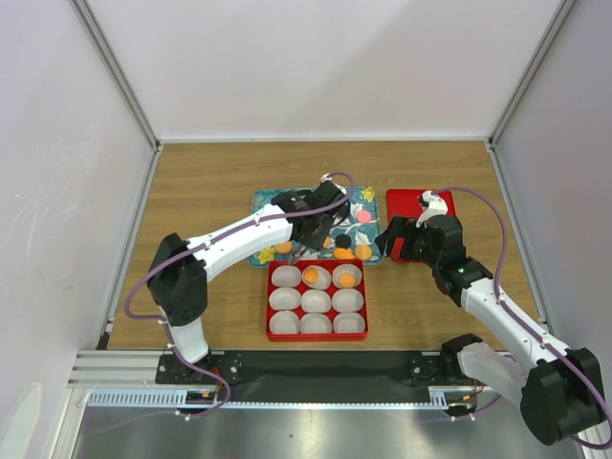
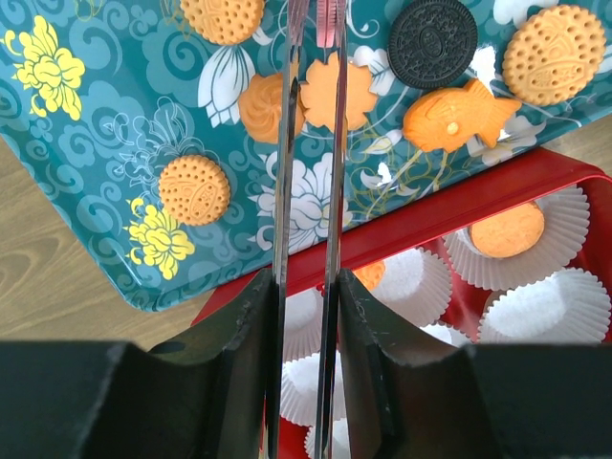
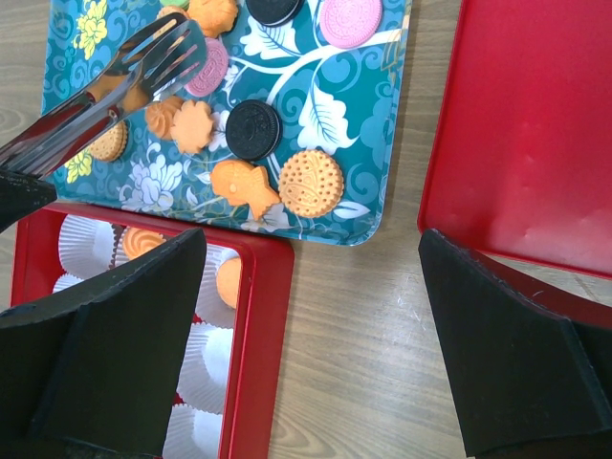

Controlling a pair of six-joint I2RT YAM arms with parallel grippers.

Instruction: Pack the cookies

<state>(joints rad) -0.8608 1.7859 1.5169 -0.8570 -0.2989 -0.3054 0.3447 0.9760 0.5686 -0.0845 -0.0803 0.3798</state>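
The cookies lie on the teal flowered tray [image 1: 265, 202]: orange ones [image 2: 194, 189], two black ones [image 3: 253, 129] and two pink ones [image 3: 350, 19]. Two orange cookies [image 1: 311, 275] sit in paper cups in the red box's [image 1: 316, 262] far row. My left gripper [image 1: 311, 218] is shut on metal tongs [image 3: 115, 91]. The tong tips hover over the tray's middle near a pink cookie [image 3: 212, 67], with nothing seen between them. In the left wrist view the tong blades [image 2: 289, 143] run out from the gripper [image 2: 306, 282]. My right gripper [image 3: 311, 239] is open and empty over bare table.
The red box holds several white pleated cups [image 2: 564, 306], most of them without a cookie. A flat red lid [image 1: 406, 203] lies right of the tray, partly under my right arm [image 1: 478, 292]. White walls enclose the wooden table [image 1: 210, 177].
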